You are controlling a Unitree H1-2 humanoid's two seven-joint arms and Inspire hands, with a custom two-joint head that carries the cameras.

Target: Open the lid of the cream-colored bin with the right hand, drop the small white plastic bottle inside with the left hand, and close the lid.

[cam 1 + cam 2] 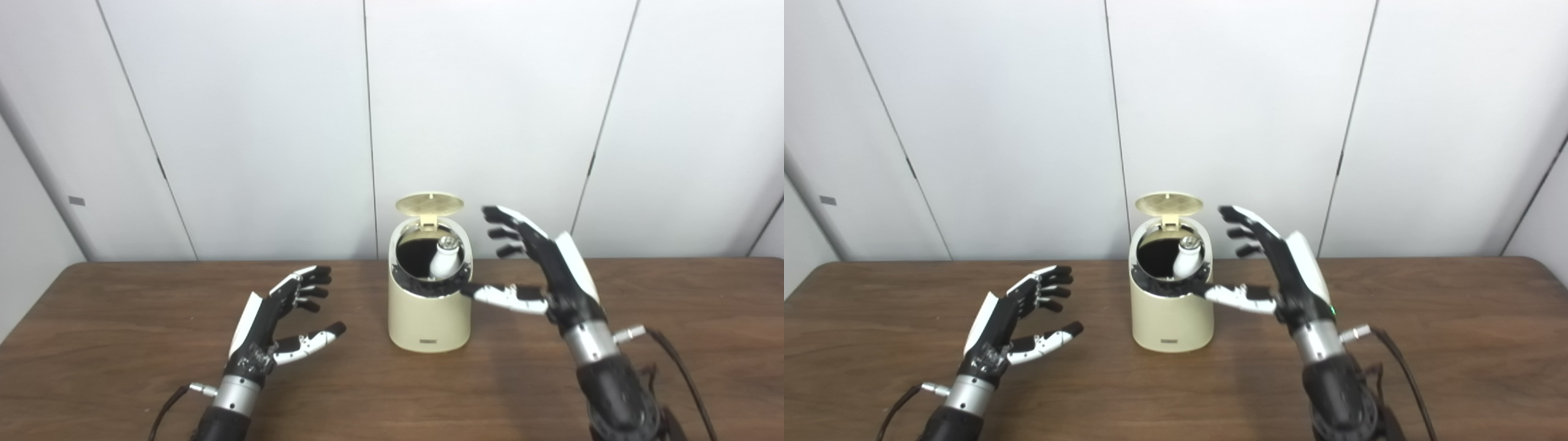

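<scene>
The cream-colored bin (pixel 429 321) stands at mid-table with its round lid (pixel 429 204) tipped up at the back. Inside the dark opening, the small white plastic bottle (pixel 444 256) leans against the right wall. My right hand (pixel 539 269) is open just right of the bin, fingers raised beside the lid, thumb reaching to the bin's rim. It holds nothing. My left hand (pixel 278 324) hovers open above the table, well left of the bin, palm turned toward it and empty.
The brown wooden table (pixel 122 343) spreads wide on both sides of the bin. White wall panels (pixel 245 122) stand close behind its far edge. A cable (pixel 686 373) trails from my right wrist over the table.
</scene>
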